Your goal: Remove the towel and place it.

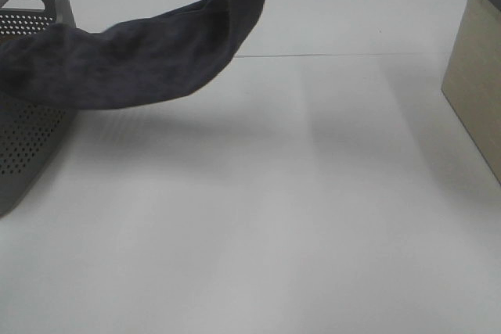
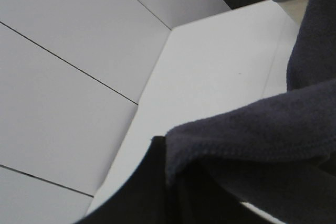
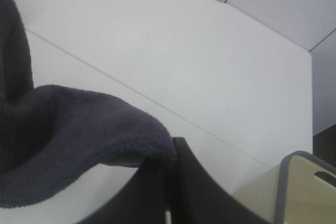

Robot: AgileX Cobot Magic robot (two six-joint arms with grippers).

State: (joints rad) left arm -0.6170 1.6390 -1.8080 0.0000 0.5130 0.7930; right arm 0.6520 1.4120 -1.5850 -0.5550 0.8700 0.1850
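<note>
A: Towel [image 1: 149, 60] position?
B: Off the table [image 1: 274, 217], sagging from far centre toward the basket [image 1: 31, 138] at left.
A: Jaws?
B: Left gripper [image 2: 167, 156] and right gripper [image 3: 167, 156] each clamp a towel edge. Judged soft, limp, light; hold hems, spread apart.

Broad white tabletop [image 1: 313, 217], matte, crossed by a thin seam [image 1: 352, 55]. On the tabletop's left side, a grey perforated basket [image 1: 23, 146]; on its right side, a beige bin [image 1: 473, 91] with a grey rim. Behind the tabletop, white wall panels [image 2: 63, 77] with thin dark joints. Soft, even light; faint blurred shadows across the tabletop.
</note>
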